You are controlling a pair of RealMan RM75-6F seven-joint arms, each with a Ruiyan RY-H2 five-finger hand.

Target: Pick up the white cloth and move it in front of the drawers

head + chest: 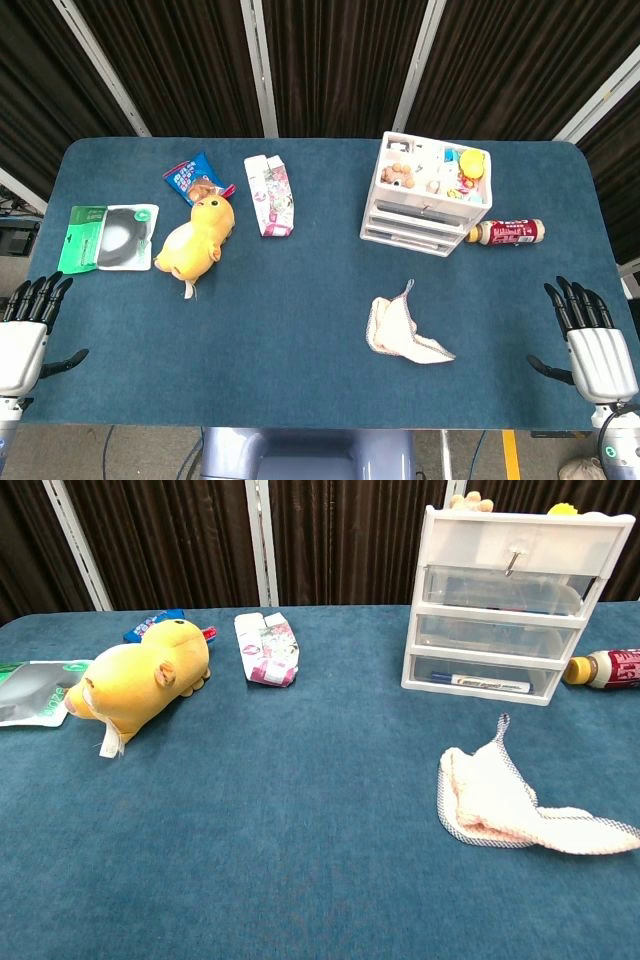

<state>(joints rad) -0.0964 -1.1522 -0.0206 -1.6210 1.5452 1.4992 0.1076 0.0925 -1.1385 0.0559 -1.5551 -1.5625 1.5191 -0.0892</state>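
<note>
The white cloth (403, 327) (505, 802) lies crumpled on the blue table, a short way in front of the white plastic drawers (424, 196) (510, 605). My left hand (28, 330) hovers at the table's near left edge, fingers spread, holding nothing. At the near right edge is my right hand (591, 343), also with fingers apart and nothing in it. Both hands are far from the cloth. The chest view shows neither hand.
A yellow plush toy (198, 236) (137, 681) lies left of centre. Behind it are a blue snack bag (195, 179) and a pink-white packet (269, 195) (267, 648). A green-white pouch (113, 237) sits far left. A bottle (507, 232) (606, 667) lies right of the drawers.
</note>
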